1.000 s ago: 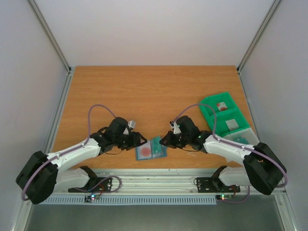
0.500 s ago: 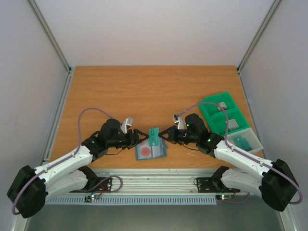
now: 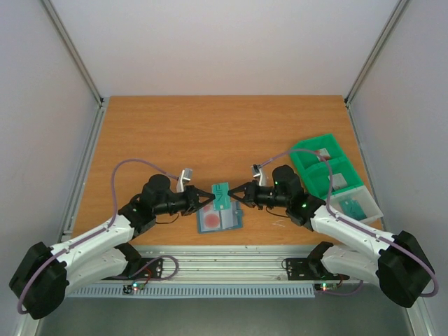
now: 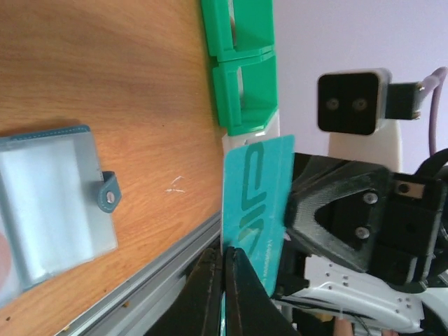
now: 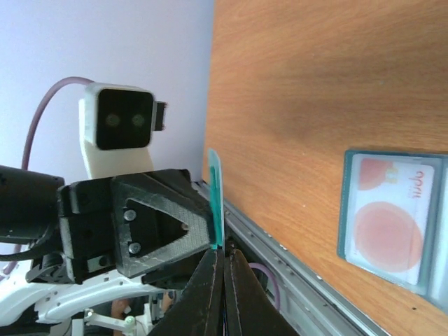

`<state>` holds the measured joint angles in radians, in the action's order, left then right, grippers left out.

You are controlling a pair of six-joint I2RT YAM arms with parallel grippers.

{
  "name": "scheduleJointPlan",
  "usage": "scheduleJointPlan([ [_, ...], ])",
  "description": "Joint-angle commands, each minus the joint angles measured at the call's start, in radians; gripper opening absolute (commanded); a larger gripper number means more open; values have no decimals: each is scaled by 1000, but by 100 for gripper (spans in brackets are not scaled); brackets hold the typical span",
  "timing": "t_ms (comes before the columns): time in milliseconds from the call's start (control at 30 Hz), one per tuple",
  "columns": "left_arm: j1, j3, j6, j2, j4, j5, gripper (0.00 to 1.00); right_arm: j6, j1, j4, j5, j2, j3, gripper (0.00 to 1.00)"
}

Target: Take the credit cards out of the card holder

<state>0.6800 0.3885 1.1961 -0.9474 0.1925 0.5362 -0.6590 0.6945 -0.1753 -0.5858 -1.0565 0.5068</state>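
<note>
A teal card (image 3: 222,194) is held off the desk (image 3: 210,133), standing on edge just below the middle of the overhead view, directly above the card holder (image 3: 220,219). The card holder lies open and flat near the lower edge of the desk. In its left panel sits a second card (image 3: 210,221), pale with a red disc.

The left gripper (image 3: 209,199) meets the teal card from the left and the right gripper (image 3: 234,194) from the right. Each wrist view shows its own fingers pressed together on an edge of that card, with the other gripper's dark fingers against the opposite side. So both are clamped on it.

A green bin (image 3: 322,168) stands at the right edge of the desk, well apart from the holder.
</note>
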Motion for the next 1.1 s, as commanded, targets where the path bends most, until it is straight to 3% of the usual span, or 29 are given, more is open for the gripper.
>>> scheduleJointPlan([
  [0, 4, -8, -5, 15, 112, 28, 1, 81, 3, 79, -54, -1, 52, 2],
  [133, 3, -9, -28, 39, 101, 42, 0, 233, 2, 293, -63, 24, 141, 9],
  [333, 1, 39, -155, 54, -13, 164, 1, 564, 3, 744, 78, 76, 366, 25],
  [500, 3, 126, -305, 13, -254, 283, 0, 725, 5, 950, 24, 2, 504, 31],
  [733, 27, 146, -362, -2, -270, 395, 0, 819, 6, 1000, -149, -62, 545, 34],
  [1067, 42, 139, -359, 43, -252, 446, 0, 844, 15, 989, -237, -136, 541, 35],
])
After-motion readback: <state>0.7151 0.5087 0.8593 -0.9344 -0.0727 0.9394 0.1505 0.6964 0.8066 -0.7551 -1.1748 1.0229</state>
